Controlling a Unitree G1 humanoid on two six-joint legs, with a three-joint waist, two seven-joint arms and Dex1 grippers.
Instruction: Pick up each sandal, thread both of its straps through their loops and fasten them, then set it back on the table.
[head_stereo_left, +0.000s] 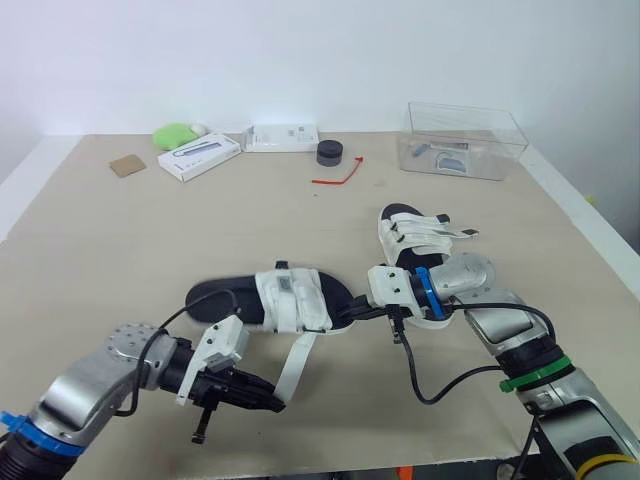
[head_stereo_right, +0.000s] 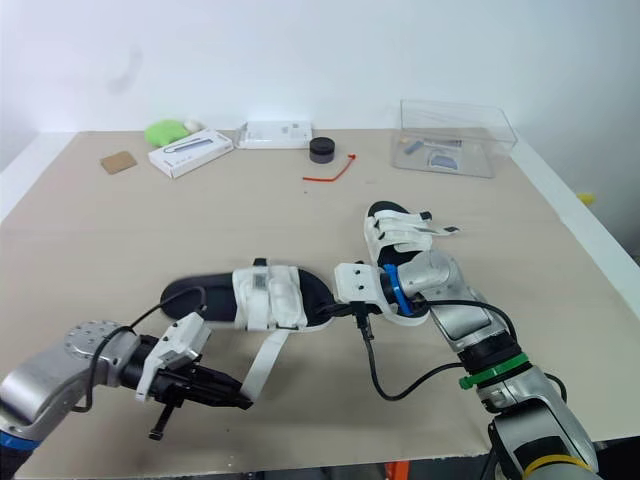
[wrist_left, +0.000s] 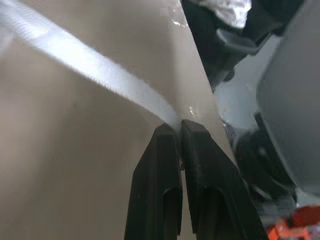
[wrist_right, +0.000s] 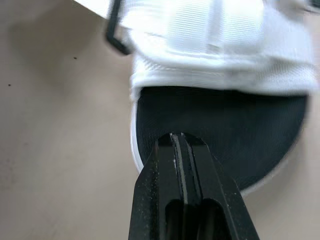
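I am looking down over the beige table (head_stereo_left: 150, 230), with both arms reaching in from the near edge. A clear plastic box (head_stereo_left: 465, 140) is sitting at the far right corner with a few small items inside that I cannot make out.

The near sandal (head_stereo_left: 290, 300) is lying flat across the middle of the table, its black footbed facing up and its white upper wrapping the middle. The far sandal (head_stereo_left: 410, 235) is resting just beyond my right arm, pointing away from me, with its white straps lying loosely over it.

The left gripper (wrist_left: 179, 127) is working near the front edge, its two black fingers pressing together on the end of a loose white strap (head_stereo_left: 295, 365) that is running from the near sandal's upper down to it. The right gripper (wrist_right: 177, 137) is bearing on the right end of the near sandal, fingers closed against each other, tips sitting on the black footbed by its white rim.

Along the far edge, two white boxes (head_stereo_left: 200, 157) are lying beside a green object (head_stereo_left: 175, 134), with a black round object (head_stereo_left: 330, 152), a red tie (head_stereo_left: 340, 176) and a cardboard square (head_stereo_left: 127, 165) resting nearby.
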